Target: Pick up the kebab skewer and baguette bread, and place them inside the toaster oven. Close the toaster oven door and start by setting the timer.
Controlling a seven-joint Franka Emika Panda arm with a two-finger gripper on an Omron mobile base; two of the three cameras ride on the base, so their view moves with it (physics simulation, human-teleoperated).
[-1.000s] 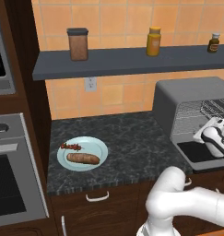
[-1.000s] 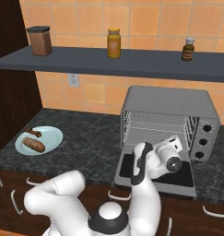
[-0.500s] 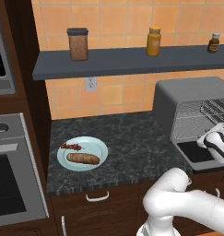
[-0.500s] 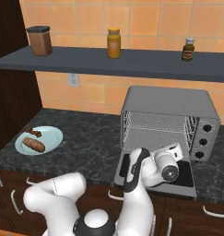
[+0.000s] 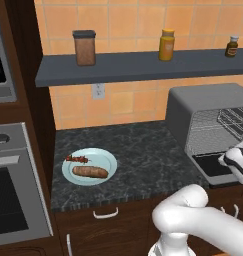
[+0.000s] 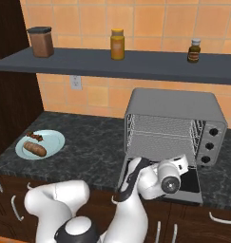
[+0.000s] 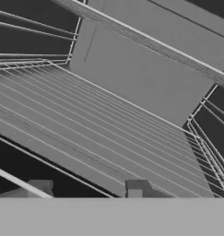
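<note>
The fingers (image 7: 134,190) are facing into the toaster oven (image 6: 171,124), parted and grasping nothing, reaching down past the wire rack's front bar and drawing the rack out over the lowered toaster oven door (image 6: 183,178). Well left of the oven, the kebab skewer (image 5: 77,159) and baguette bread (image 5: 90,172) are lying on a plate (image 5: 109,163) on the surface (image 5: 143,160).

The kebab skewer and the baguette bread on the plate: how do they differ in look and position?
The kebab skewer is a thin stick with small dark red chunks, while the baguette bread is a thicker, smooth brown loaf. The skewer lies toward the plate's far edge, nearer the wall; the baguette lies nearer the counter's front. The skewer looks shorter than the baguette. Both lie flat on the same pale blue plate, far from the open toaster oven.
</note>
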